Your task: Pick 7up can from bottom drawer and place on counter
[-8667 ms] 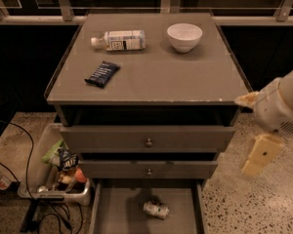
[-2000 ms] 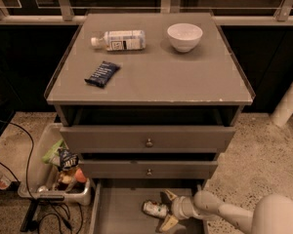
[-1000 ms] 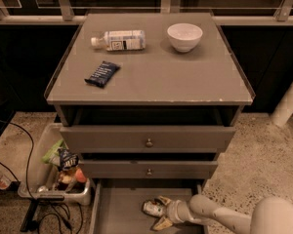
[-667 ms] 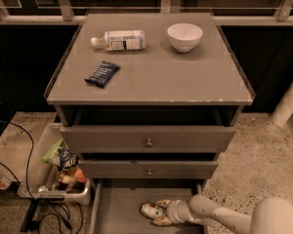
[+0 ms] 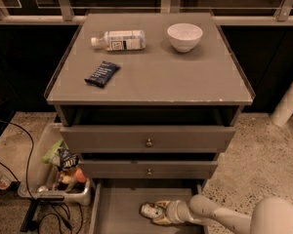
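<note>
The 7up can (image 5: 150, 210) lies on its side on the floor of the open bottom drawer (image 5: 117, 213), near its middle. My gripper (image 5: 158, 212) reaches in from the lower right, and its cream fingers sit around the can, closed on it. The arm (image 5: 234, 217) runs off to the bottom right corner. The counter (image 5: 151, 72) is the grey cabinet top above.
On the counter lie a clear bottle with a white label (image 5: 118, 40), a white bowl (image 5: 184, 36) and a dark blue snack packet (image 5: 102, 73). Two knobbed drawers (image 5: 148, 141) sit above the open one. A bin of snacks (image 5: 58, 169) and cables stand on the floor at left.
My arm came in from the right and down into the bottom drawer. The fingers moved onto the can and closed around it; the can has shifted slightly left.
</note>
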Motion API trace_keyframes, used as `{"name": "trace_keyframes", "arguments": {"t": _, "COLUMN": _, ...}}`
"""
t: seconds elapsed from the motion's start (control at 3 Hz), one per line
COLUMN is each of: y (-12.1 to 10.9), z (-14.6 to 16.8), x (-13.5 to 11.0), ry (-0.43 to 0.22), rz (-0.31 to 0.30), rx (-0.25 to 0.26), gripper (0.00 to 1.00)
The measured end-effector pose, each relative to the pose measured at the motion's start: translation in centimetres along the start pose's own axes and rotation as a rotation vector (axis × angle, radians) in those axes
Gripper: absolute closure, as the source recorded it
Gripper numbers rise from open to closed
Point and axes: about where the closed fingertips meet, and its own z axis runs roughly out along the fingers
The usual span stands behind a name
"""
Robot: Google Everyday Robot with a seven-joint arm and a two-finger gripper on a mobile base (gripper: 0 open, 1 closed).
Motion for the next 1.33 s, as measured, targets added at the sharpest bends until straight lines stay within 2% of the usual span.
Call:
{"name": "trace_keyframes", "arguments": {"t": 0.33, "y": 0.0, "z": 0.0, "x": 0.0, "ry": 0.000, "rz": 0.000, "rx": 0.000, "gripper": 1.00}}
{"name": "trace_keyframes", "arguments": {"t": 0.67, "y": 0.4, "z": -0.4, "x": -0.1, "ry": -0.014, "rz": -0.004, "rx": 0.000, "gripper": 1.00}}
{"name": "trace_keyframes", "arguments": {"t": 1.0, "y": 1.8, "z": -3.1, "x": -0.3, "ry": -0.049, "rz": -0.015, "rx": 0.012, "gripper": 1.00}}
{"name": "trace_keyframes", "arguments": {"t": 1.33, "y": 3.6, "z": -8.0, "x": -0.7, "ry": -0.083, "rz": -0.051, "rx": 0.061, "gripper": 1.00}}
